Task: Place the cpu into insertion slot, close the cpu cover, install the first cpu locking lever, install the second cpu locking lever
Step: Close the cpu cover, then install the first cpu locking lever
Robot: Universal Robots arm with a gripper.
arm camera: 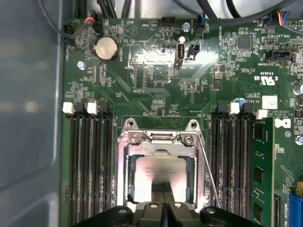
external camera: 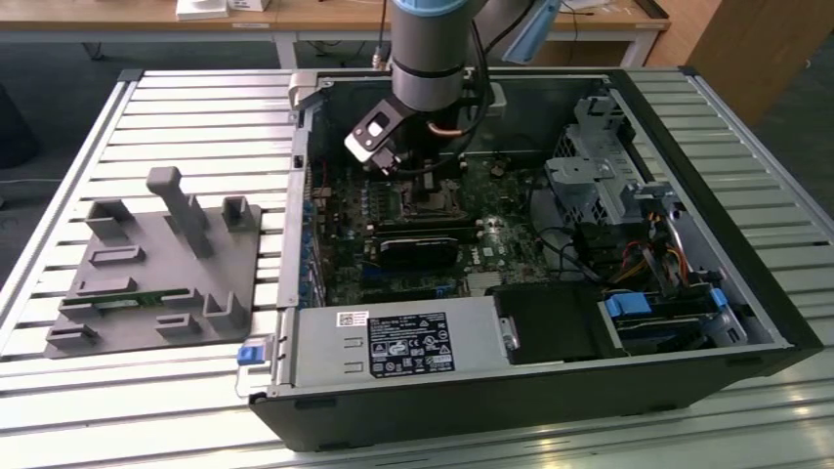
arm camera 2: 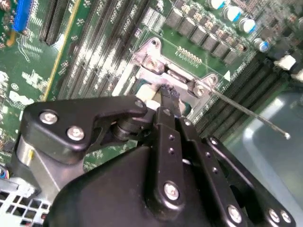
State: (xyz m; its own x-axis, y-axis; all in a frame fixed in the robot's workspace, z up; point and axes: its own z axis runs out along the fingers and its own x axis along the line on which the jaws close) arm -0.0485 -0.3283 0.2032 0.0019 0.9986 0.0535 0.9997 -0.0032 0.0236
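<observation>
— Gripper (arm camera: 163, 191)?
— Closed, tips together, gripping nothing; low over the cpu (arm camera: 161, 171).
— And the cpu?
— Seated in the insertion slot (external camera: 424, 203), far middle of the board (arm camera: 151, 90), framed by the lowered cpu cover (arm camera: 137, 142). Thin locking lever (arm camera: 208, 175) beside it angled up, unhooked.

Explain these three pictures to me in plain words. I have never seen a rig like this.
The machine is a robot arm ending in a gripper, a two-fingered clamp. The exterior view is shot from off the arm: it reaches into an open computer case lying on a slatted table, a grey holder tray on that view's left. Both wrist views come from cameras riding on the arm, looking at the circuit board. There the silver cpu sits in the insertion slot, the cpu cover lies over it, and a thin locking lever stands free. The fingers look shut with nothing between them, tips at the slot.
</observation>
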